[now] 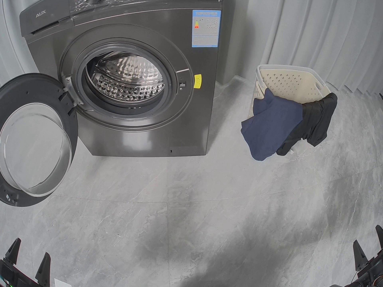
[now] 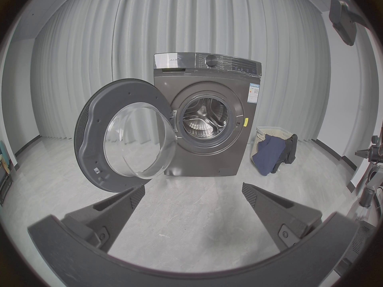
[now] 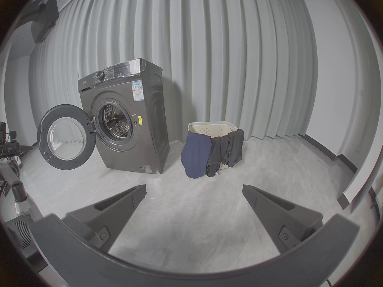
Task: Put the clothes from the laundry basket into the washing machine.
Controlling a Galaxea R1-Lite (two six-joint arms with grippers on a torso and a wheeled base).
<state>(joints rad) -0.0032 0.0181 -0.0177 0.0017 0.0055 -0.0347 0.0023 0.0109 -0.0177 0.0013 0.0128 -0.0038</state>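
Observation:
A dark grey washing machine (image 1: pixel 131 72) stands at the back left with its round door (image 1: pixel 34 140) swung wide open and its steel drum (image 1: pixel 127 80) bare. To its right a cream laundry basket (image 1: pixel 293 82) holds a navy garment (image 1: pixel 273 126) and a black garment (image 1: pixel 315 120), both draped over its front rim. My left gripper (image 1: pixel 28 260) is low at the near left, open and holding nothing. At the near right my right gripper (image 1: pixel 369 246) is also open, far from the basket. The wrist views show the machine (image 2: pixel 207 116), the basket (image 3: pixel 213 129) and both garments (image 3: pixel 195 154) well ahead.
Grey stone-look floor (image 1: pixel 191 220) stretches between me and the machine. The open door juts out to the left of the machine's front. Pale curtains (image 1: pixel 311 24) line the back wall. My other arm (image 2: pixel 373 168) is off to one side in each wrist view.

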